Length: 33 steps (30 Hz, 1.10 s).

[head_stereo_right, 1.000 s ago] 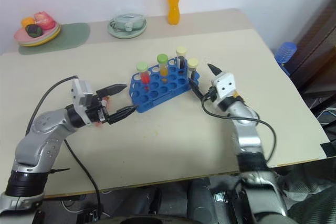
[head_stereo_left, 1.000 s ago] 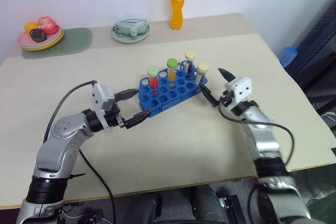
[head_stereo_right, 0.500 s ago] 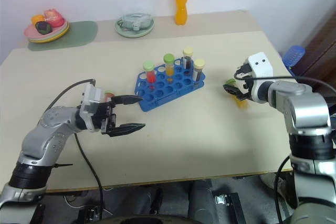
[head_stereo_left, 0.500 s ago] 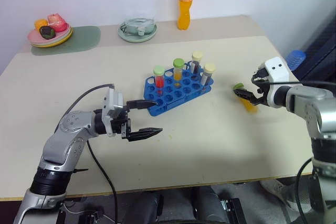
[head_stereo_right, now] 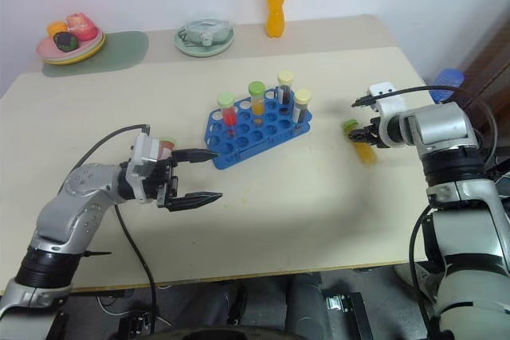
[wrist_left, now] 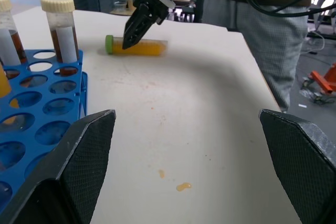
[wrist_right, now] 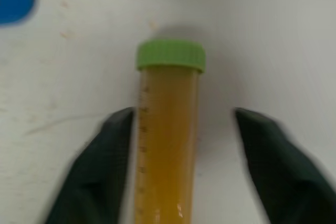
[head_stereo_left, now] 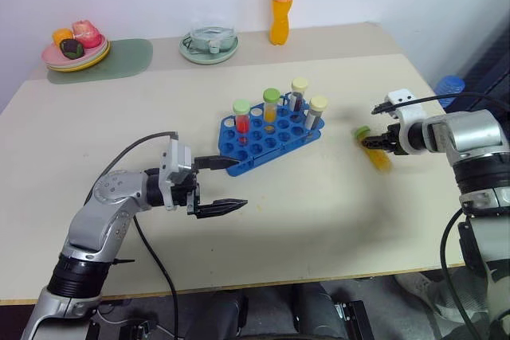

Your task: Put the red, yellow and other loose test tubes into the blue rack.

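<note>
The blue rack (head_stereo_left: pixel 271 137) stands mid-table and holds several upright tubes, among them a red one with a green cap (head_stereo_left: pixel 241 117) and an orange one (head_stereo_left: pixel 272 105). A loose yellow tube with a green cap (head_stereo_left: pixel 374 149) lies on the table to the rack's right. My right gripper (head_stereo_left: pixel 381 142) points down over it. In the right wrist view its fingers (wrist_right: pixel 113 145) straddle the tube (wrist_right: pixel 168 145), still apart. My left gripper (head_stereo_left: pixel 241 182) hovers wide open and empty just left of the rack. A small reddish thing (head_stereo_right: pixel 166 145) peeks out behind the left wrist.
An orange drink bottle (head_stereo_left: pixel 279 13), a green dish with a glass bowl (head_stereo_left: pixel 209 41) and a plate of fruit (head_stereo_left: pixel 74 45) on a green mat line the table's far edge. The table's right edge runs close behind the right gripper.
My right gripper has swung from the rack's right end out to the loose yellow tube, tipped downward, and its fingers have drawn in around it. The left gripper has shifted a little nearer the front edge and turned somewhat.
</note>
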Each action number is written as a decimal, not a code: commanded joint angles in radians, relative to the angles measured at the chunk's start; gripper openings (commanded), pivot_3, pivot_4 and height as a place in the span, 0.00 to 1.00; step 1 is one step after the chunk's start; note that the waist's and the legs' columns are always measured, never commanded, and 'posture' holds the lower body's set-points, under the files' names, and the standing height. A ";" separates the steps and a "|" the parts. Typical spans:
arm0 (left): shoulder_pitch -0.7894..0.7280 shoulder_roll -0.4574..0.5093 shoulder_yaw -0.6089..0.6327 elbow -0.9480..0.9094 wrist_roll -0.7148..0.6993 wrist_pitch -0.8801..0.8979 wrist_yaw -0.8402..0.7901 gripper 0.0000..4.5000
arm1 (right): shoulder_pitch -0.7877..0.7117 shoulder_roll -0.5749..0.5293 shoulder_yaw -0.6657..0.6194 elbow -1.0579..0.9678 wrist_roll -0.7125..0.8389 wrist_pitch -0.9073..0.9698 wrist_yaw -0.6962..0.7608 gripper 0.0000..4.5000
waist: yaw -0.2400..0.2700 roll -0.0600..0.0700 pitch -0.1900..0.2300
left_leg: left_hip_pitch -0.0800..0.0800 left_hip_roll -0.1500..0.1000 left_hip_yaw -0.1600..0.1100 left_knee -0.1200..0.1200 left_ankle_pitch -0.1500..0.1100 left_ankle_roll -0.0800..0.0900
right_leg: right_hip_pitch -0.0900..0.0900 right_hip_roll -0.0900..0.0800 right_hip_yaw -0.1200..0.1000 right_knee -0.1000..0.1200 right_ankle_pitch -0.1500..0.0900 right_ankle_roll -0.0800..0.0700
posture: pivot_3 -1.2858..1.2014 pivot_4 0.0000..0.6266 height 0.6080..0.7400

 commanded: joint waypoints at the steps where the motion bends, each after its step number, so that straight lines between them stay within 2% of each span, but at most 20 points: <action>1: 0.011 0.012 0.023 -0.045 -0.003 -0.007 0.018 1.00 | -0.039 0.005 0.029 0.062 -0.058 -0.059 0.022 0.18 | 0.000 0.000 0.000 | 0.000 0.000 0.000 0.000 0.000 0.000 | 0.000 0.000 0.000 0.000 0.000 0.000 | 0.52 0.24 1.00; 2: 0.014 0.013 0.025 -0.048 -0.005 -0.006 0.021 1.00 | -0.041 0.006 0.036 0.070 -0.067 -0.071 0.032 0.15 | 0.000 0.000 0.000 | 0.000 0.000 0.000 0.001 0.000 0.000 | 0.000 0.000 0.000 0.000 0.000 0.000 | 0.52 0.24 1.00; 7: 0.024 0.016 0.030 -0.057 -0.013 -0.001 0.035 1.00 | -0.051 0.006 0.039 0.073 -0.100 -0.105 0.054 0.15 | 0.000 0.000 0.000 | 0.001 0.000 0.000 0.001 0.000 0.000 | 0.001 0.000 0.000 0.000 0.000 0.000 | 0.52 0.24 1.00; 10: 0.026 0.015 0.033 -0.056 -0.016 -0.003 0.040 1.00 | -0.038 -0.027 0.034 0.001 -0.104 -0.119 0.095 0.15 | 0.000 0.000 0.000 | 0.001 0.000 0.000 0.001 0.000 0.000 | 0.001 0.000 0.000 0.000 0.000 0.000 | 0.52 0.24 1.00; 16: 0.021 0.011 0.039 -0.045 -0.020 -0.006 0.048 1.00 | 0.139 -0.126 -0.097 -0.393 0.081 -0.139 0.318 0.15 | 0.003 0.001 0.001 | -0.003 0.000 -0.001 0.000 0.000 0.000 | -0.003 0.000 0.000 0.000 0.000 0.000 | 0.52 0.24 1.00; 18: 0.015 0.009 0.039 -0.038 -0.019 -0.007 0.048 1.00 | 0.235 -0.114 -0.180 -0.552 0.176 -0.173 0.363 0.15 | 0.003 0.001 0.001 | -0.004 0.000 -0.001 -0.001 0.000 0.000 | -0.003 0.000 -0.001 0.000 0.000 0.000 | 0.52 0.24 1.00; 21: 0.006 0.004 0.035 -0.022 -0.007 -0.020 0.048 1.00 | 0.370 -0.069 -0.262 -0.728 0.275 -0.239 0.390 0.15 | 0.003 0.001 0.001 | -0.003 0.000 -0.001 0.000 0.000 0.000 | -0.003 0.000 0.000 0.000 0.000 0.000 | 0.52 0.24 1.00; 25: -0.010 -0.008 0.042 -0.002 -0.005 -0.030 0.057 1.00 | 0.470 0.044 -0.301 -0.786 0.289 -0.448 0.348 0.15 | 0.003 0.000 0.001 | 0.000 0.000 0.000 0.000 0.000 0.000 | 0.000 0.000 0.000 0.000 0.000 0.000 | 0.52 0.24 1.00; 30: -0.024 -0.042 0.077 0.034 -0.002 -0.057 0.115 1.00 | 0.417 0.310 -0.299 -0.728 0.302 -0.680 0.236 0.15 | -0.001 0.001 0.001 | 0.001 0.001 0.000 0.000 0.000 0.000 | 0.000 0.001 0.000 0.001 0.000 0.000 | 0.52 0.24 1.00; 33: -0.020 -0.059 0.083 0.055 0.027 -0.092 0.148 1.00 | 0.377 0.461 -0.277 -0.618 0.236 -0.858 0.140 0.15 | -0.001 0.001 0.001 | 0.001 0.000 0.000 0.000 0.000 0.000 | 0.000 0.001 0.000 0.001 0.000 0.000 | 0.52 0.24 1.00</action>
